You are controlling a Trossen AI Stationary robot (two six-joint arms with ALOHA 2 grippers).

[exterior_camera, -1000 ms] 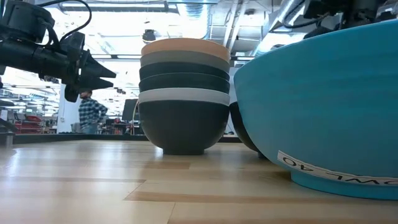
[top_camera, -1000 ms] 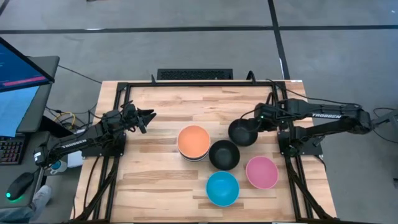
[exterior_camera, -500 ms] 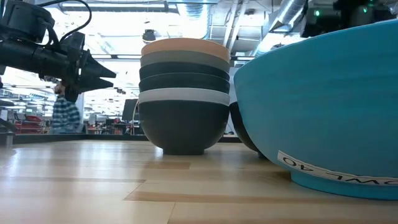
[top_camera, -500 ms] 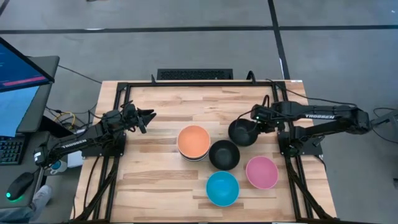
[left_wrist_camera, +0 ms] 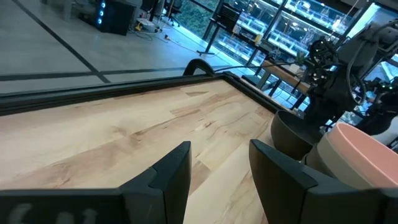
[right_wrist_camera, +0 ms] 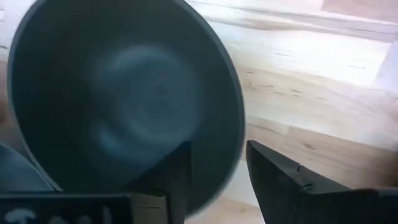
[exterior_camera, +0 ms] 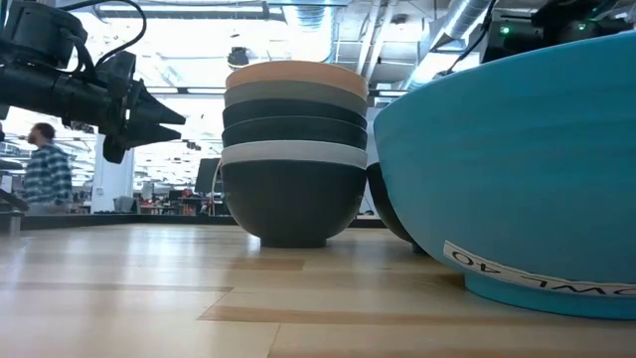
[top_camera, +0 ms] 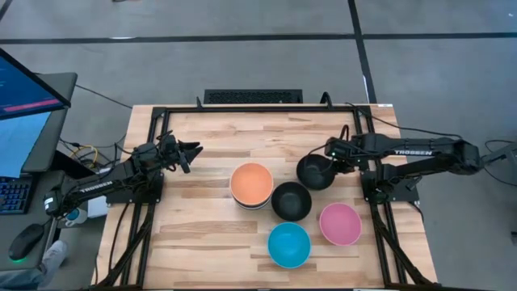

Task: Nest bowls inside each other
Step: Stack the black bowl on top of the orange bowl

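We bring our right gripper [top_camera: 329, 153] astride the rim of the black bowl [top_camera: 313, 171], fingers spread and not yet closed, to carry it to the orange-topped stack [top_camera: 251, 184] nearby; our left gripper [top_camera: 192, 150] waits apart, parted and empty.

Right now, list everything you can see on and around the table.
Stacked bowls: six nested by the low view, orange on top, then grey-olive, two black, white, black at the bottom; table's middle.
Black bowls: two loose; one touching the stack's right side, one at the right end effector, its rim between the fingers.
Blue bowl: one, near edge, labelled underneath.
Pink bowl: one, right of the blue bowl.
Table: one, light wood, black frame.
Monitor: one, far left, off the table.
Person: one, plaid shirt, room behind.
Left end effector: open, empty, above the table's left part.
Right end effector: open around the black bowl's rim.
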